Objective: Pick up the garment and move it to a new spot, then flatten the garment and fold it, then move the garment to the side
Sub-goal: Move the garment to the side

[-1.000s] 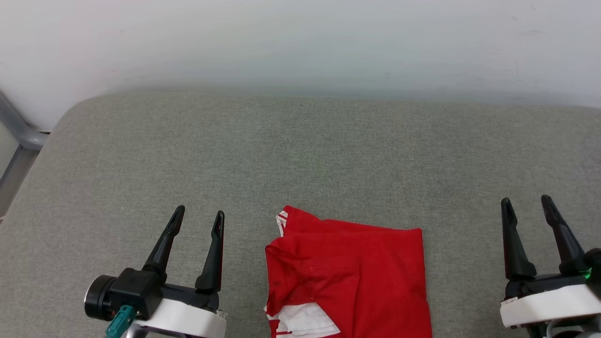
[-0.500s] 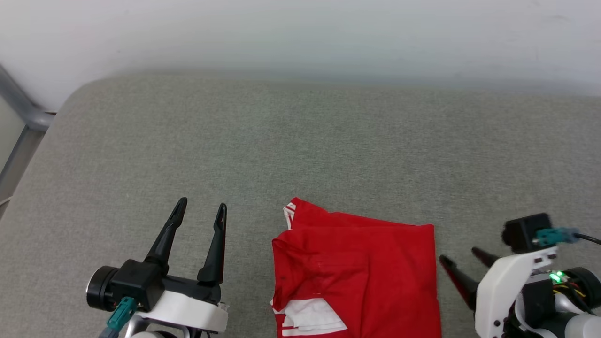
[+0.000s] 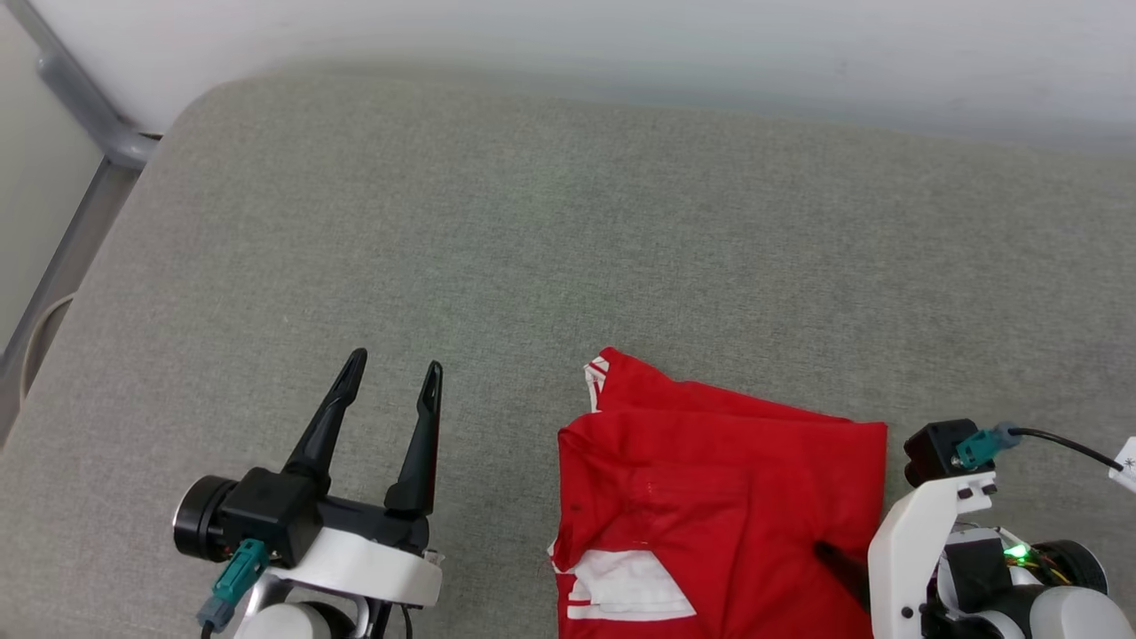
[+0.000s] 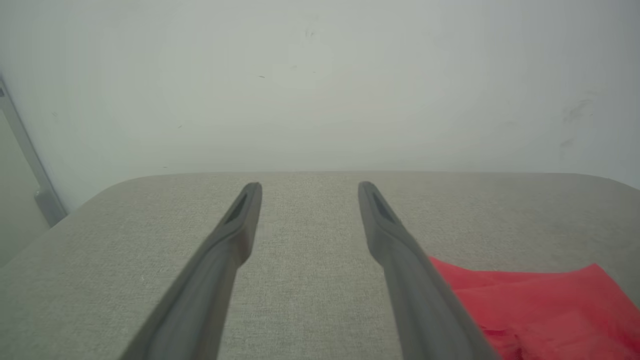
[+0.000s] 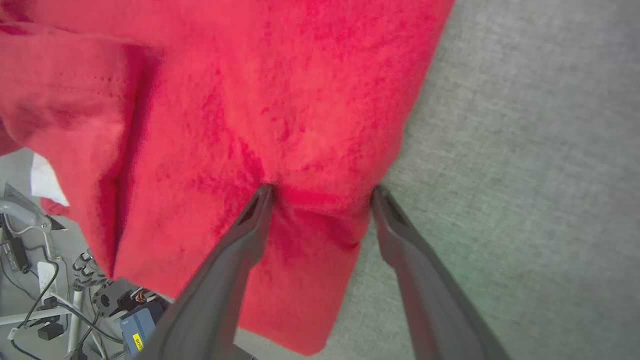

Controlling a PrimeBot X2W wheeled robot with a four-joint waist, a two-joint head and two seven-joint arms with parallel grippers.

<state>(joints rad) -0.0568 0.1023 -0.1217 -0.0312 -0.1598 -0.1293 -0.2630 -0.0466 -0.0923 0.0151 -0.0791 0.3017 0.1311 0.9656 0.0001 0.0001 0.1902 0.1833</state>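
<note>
– at the near edge of the grey surface (image 3: 532, 222), what is new?
– the right tool (image 5: 322, 190). a second ago it stands upright off to the right, well apart from the cloth. now it is tipped over and down onto the garment (image 3: 719, 497), its two dark fingers spread, one tip pressing the red cloth and the other at the garment's right-hand border. it is open, with nothing pinched yet.
– and the garment itself?
– it is folded into a red block with a white sleeve (image 3: 626, 586) showing at its near left corner, and it lies at the surface's front edge. in the right wrist view one corner seems to hang past that edge. it sits further right in the head view than before, but the whole picture has shifted, so that is the camera turning, not the cloth.
– the left tool (image 3: 394, 362)?
– as it was: fingers apart, empty, pointing away over bare surface just left of the garment.
– meaning?
– the folding looks finished, and this reads as the start of the last step, moving it aside. the fingers need to close on every layer of that edge, or the fold could slip open.
</note>
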